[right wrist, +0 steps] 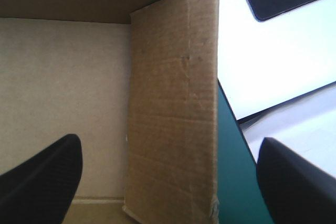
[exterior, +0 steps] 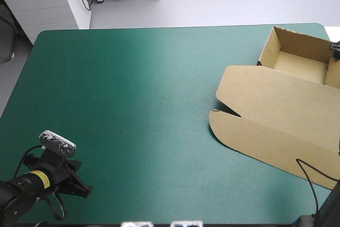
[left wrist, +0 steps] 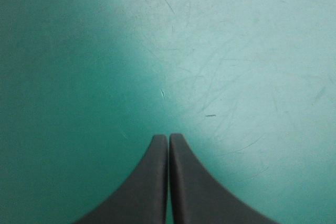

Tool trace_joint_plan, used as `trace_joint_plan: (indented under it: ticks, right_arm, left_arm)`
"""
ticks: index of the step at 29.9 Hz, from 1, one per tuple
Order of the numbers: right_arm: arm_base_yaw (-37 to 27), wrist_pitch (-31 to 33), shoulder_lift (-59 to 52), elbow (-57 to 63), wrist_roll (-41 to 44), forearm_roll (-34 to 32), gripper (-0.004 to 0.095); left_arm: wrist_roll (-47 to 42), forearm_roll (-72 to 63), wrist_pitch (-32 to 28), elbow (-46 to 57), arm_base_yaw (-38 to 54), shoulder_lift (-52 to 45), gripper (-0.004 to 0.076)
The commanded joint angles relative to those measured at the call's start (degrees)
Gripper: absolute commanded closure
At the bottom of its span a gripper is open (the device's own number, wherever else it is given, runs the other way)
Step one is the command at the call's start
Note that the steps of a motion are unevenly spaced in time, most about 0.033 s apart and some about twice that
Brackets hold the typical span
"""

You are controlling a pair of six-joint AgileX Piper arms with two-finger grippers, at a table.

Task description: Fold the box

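**Box** [exterior: 276, 112] — brown board, on the right side of the bench [exterior: 133, 104], running from the far right corner back toward the near edge. Part of it passes beyond the right edge of the high view.
- Tray [exterior: 300, 63]: open, walls raised, at the far right corner.
- Lid [exterior: 265, 131]: flat on the teal-green cover [exterior: 106, 67], stretching from the tray toward the near side. One crease runs along its length. Its left end is cut into two rounded tabs with a notch between them.

**Left end effector** [left wrist: 168, 139] — at the near left corner [exterior: 85, 188], well apart from the box.
- The black fingers are pressed together in one point, with nothing between them.
- Only bare cover lies ahead of it, marked by fine scratches.

**Right end effector** [right wrist: 169, 141] — at the tray.
- The fingers are spread wide and stand astride an upright wall [right wrist: 173, 108].
- One finger [right wrist: 42, 182] is on the inner side, above the tray floor.
- The other finger [right wrist: 296, 182] is on the outer side, by the bench's edge.
- Both fingers stand clear of the wall.
- A narrow strip of cover [right wrist: 231, 150] shows just beside the wall's outer face.
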Motion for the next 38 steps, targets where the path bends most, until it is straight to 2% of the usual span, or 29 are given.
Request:
trace_joint_plan:
  ticks: [1,2,5,10,17,23,30,38]
  right_arm:
    - [-0.1,0.5,-5.1,-1.8,-0.8,2.6,0.0207]
    - [-0.1,0.7,-5.2,-1.8,-1.1,3.9,0.0256]
    - [-0.1,1.9,-6.2,-1.8,-3.2,8.8,0.0488]
    - [0.9,3.7,-7.5,-1.8,-6.9,16.2,0.0930]
    - [8.0,3.7,-10.1,-1.8,-8.6,16.0,0.0921]
    - [18.4,3.7,-13.9,-1.8,-8.8,14.8,0.0921]
    - [32.0,3.7,-19.5,-1.5,-7.6,9.9,0.0921]
    - [43.2,3.7,-31.1,9.0,-7.0,7.1,0.0921]
  left_arm:
    - [-0.2,-0.2,-2.9,-1.3,0.0,0.1,0.0731]
    - [-0.2,-0.2,-2.9,-1.3,0.0,0.1,0.0731]
    - [-0.2,-0.2,-3.0,-1.3,0.0,0.1,0.0731]
    - [-0.2,-0.2,-3.9,-1.3,0.0,0.1,0.0731]
    - [-0.2,-0.2,-5.9,-1.3,0.0,0.1,0.0731]
    - [-0.2,-0.2,-5.8,-1.3,0.0,0.1,0.0731]
    - [-0.2,0.4,-5.9,-1.3,0.0,0.1,0.0731]
    - [-0.2,0.4,-6.6,-1.3,0.0,0.1,0.0731]
